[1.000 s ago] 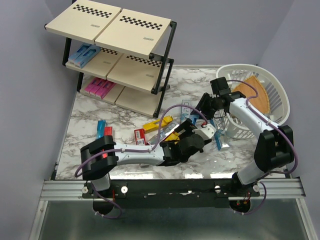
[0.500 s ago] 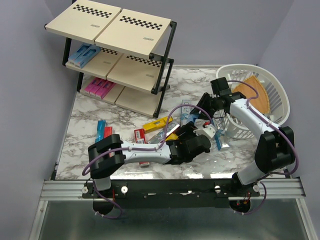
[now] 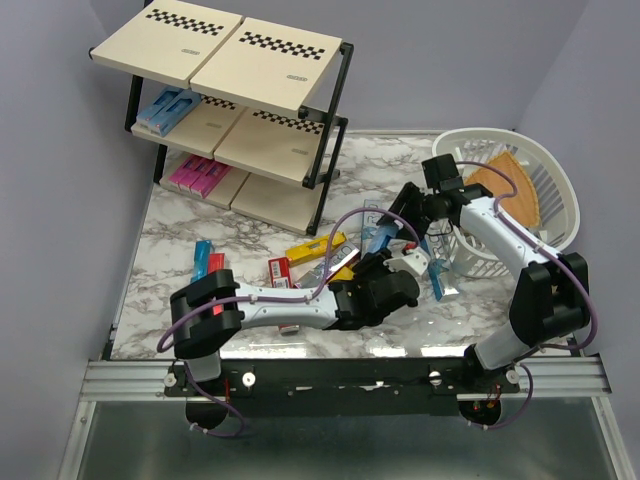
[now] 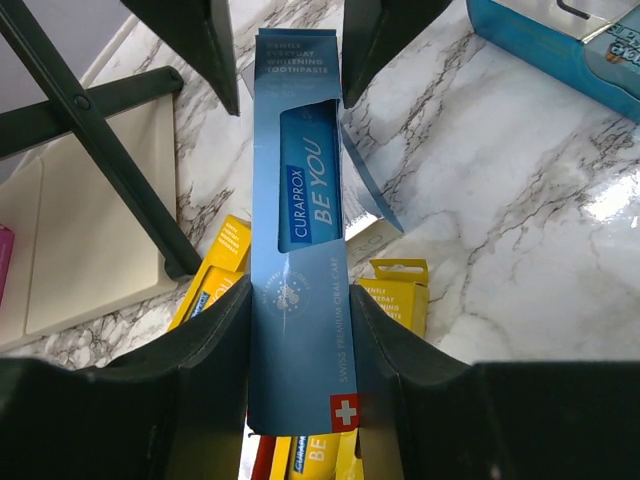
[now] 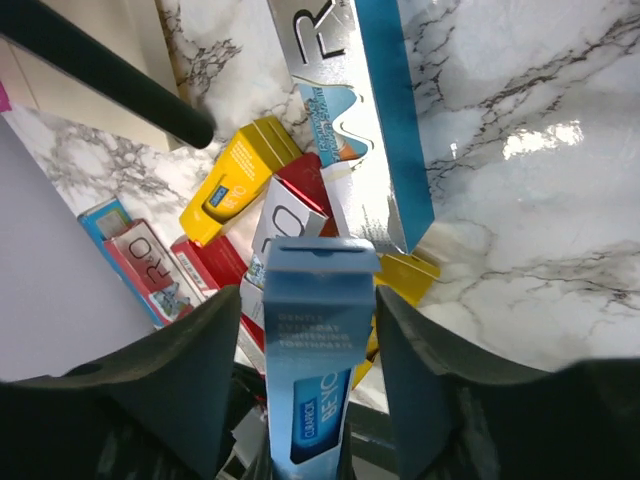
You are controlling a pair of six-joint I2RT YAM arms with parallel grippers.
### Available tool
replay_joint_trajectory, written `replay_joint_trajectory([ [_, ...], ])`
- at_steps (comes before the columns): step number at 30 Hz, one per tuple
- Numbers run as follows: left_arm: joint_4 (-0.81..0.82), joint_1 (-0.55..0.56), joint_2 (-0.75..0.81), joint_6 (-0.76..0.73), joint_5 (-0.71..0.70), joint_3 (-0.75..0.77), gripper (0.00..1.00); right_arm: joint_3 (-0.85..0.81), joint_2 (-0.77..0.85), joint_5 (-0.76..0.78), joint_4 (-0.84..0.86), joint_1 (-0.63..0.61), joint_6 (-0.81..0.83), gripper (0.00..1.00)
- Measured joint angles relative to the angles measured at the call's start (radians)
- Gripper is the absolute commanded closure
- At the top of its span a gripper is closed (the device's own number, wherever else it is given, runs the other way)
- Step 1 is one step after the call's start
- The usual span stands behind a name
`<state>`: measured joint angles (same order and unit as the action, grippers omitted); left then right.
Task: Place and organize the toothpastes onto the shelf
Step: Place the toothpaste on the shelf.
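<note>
Marble tabletop (image 3: 200,225), lilac-grey walls. My left pincer (image 4: 300,295) clamped a blue toothpaste box (image 4: 300,180) marked "CURAPROX BE YOU" above the loose pile (image 3: 318,247); my right pincer (image 5: 308,298) straddled its far end, grip unclear.

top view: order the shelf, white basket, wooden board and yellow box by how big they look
1. shelf
2. white basket
3. wooden board, lying in the basket
4. yellow box

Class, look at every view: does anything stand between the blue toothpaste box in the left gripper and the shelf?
Yes: the right gripper straddles the far end of the blue box in the left gripper. Otherwise nothing visible blocks the way to the shelf.
</note>
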<state>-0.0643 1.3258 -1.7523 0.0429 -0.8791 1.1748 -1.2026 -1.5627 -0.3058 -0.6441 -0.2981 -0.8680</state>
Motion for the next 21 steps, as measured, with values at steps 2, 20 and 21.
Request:
replay_joint_trajectory([
  [2,-0.001,0.001,0.023,0.000,0.010,-0.014,0.73,0.000,0.000,-0.006,0.009,0.000,0.005,0.23],
  [20,-0.224,-0.093,0.458,0.198,0.284,-0.165,0.73,-0.027,0.153,-0.044,0.135,0.000,0.252,0.02],
  [21,-0.240,-0.104,0.476,0.208,0.300,-0.172,0.73,-0.027,0.167,-0.045,0.148,0.000,0.281,0.02],
])
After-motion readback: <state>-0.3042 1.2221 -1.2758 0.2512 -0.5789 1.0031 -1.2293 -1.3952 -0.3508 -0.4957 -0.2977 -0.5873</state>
